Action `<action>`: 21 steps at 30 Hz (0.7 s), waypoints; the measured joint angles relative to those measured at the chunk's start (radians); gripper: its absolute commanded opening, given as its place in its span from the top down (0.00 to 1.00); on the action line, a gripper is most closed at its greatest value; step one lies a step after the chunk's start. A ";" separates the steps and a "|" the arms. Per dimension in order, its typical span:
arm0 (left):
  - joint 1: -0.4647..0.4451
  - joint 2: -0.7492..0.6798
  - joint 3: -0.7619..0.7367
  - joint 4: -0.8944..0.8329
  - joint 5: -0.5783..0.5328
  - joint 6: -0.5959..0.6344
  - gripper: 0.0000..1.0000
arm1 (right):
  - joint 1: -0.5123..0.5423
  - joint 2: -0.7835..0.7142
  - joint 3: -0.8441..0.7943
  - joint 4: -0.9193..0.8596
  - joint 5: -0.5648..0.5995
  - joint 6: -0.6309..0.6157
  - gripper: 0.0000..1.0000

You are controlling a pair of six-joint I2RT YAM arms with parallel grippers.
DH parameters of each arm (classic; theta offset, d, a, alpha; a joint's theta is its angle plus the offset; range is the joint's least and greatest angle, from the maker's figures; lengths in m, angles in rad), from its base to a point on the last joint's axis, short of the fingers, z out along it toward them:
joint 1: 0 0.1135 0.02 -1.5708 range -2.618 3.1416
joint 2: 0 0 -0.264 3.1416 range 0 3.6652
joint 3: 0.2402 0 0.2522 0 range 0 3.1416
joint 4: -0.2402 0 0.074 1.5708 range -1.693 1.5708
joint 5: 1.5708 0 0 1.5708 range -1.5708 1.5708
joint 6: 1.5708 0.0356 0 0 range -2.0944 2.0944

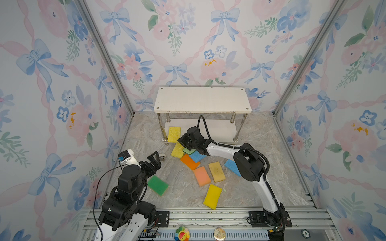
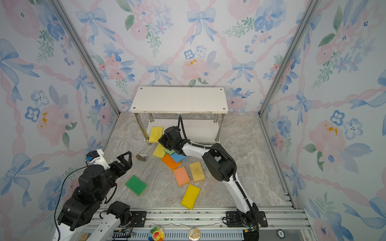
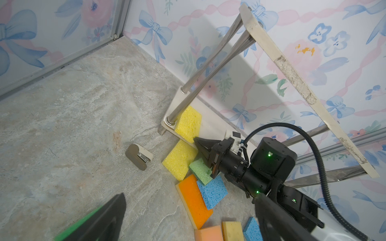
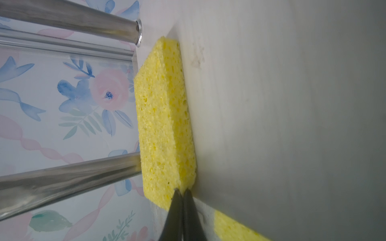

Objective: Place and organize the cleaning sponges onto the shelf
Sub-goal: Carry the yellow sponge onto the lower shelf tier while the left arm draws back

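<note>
Risk first: right gripper [image 4: 181, 190] is poking the yellow sponge [image 4: 160, 121] with pinched tips, off-centre on its near end; my read is a push there yaws the foam into the shelf's front-left post [image 4: 69, 173], which it sits just beside or touching, and jams it crooked; soft foam may also just dent and let the tips ride over it.

Sponge lies flat on the lower board [image 1: 221, 130] of the shelf [image 2: 179, 100], at its left end; near end at or just past the board's front lip, can't tell which; if it overhangs, a snag on pull-back could tip it off.

Second risk: the right wrist hangs over the pile just in front of the shelf (second yellow sponge [image 1: 177, 150], light green sponge [image 1: 189, 150], blue sponge [image 1: 197, 156]); a low retreat could drag those. Shelf looks light; a hard shove might skate it.

Fingers: right pair fully closed, pads together, gripping nothing, tips only touching the sponge's edge; left gripper [image 2: 126, 160] well in front of the shelf, off its left end, spread wide, empty; dark green sponge [image 1: 157, 184] lies further out from the shelf, untouched. Top board [image 1: 202, 100] bare; nine sponges not yet on the shelf.
</note>
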 measured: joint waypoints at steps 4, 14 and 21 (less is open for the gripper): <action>0.000 0.000 0.000 0.000 0.000 0.003 0.02 | -0.002 0.000 0.003 -0.005 0.003 -0.009 1.00; 0.000 0.000 0.000 0.000 0.000 0.003 0.02 | -0.022 0.005 0.016 -0.006 0.003 -0.011 1.00; 0.000 0.000 0.000 0.000 0.000 0.003 0.02 | -0.023 0.014 0.042 -0.007 -0.001 -0.011 0.97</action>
